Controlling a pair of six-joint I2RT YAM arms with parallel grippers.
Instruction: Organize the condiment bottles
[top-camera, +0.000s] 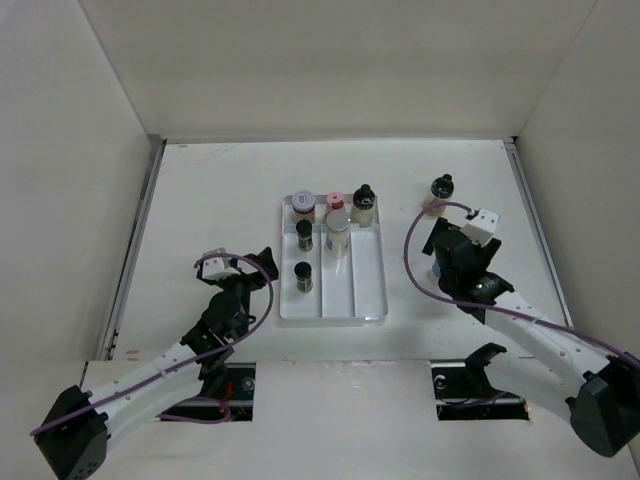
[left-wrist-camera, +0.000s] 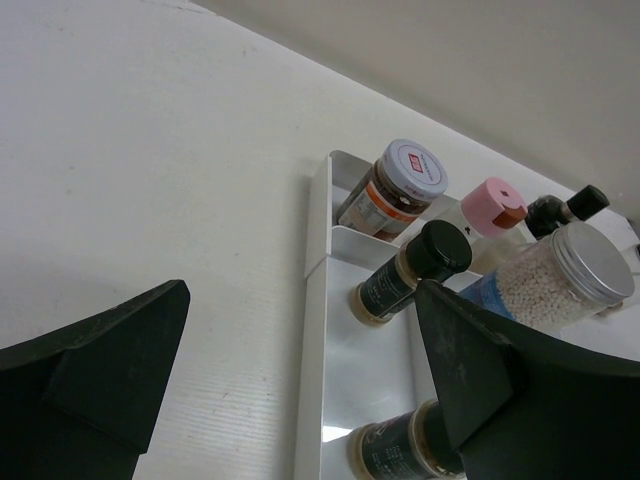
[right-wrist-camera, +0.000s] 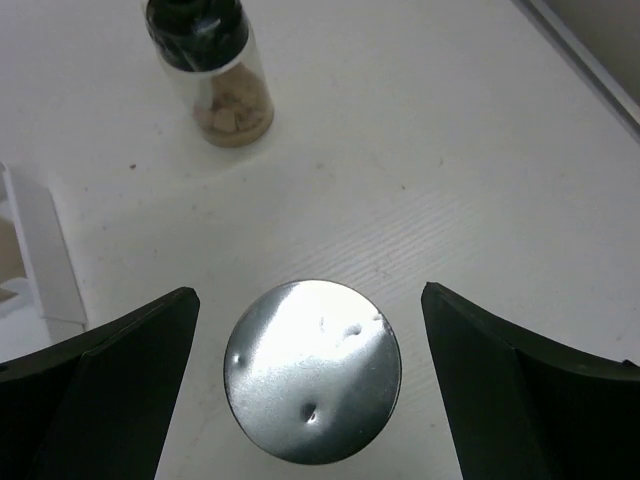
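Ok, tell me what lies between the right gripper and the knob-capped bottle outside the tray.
In the right wrist view, a silver-lidded jar stands inside the open right gripper; from it to the knob-capped bottle, only bare table.

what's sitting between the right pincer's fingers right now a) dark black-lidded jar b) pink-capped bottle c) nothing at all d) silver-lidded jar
d, the right wrist view looks straight down on a silver-lidded jar standing between the open fingers of the right pincer, with a gap showing on each side of the lid.
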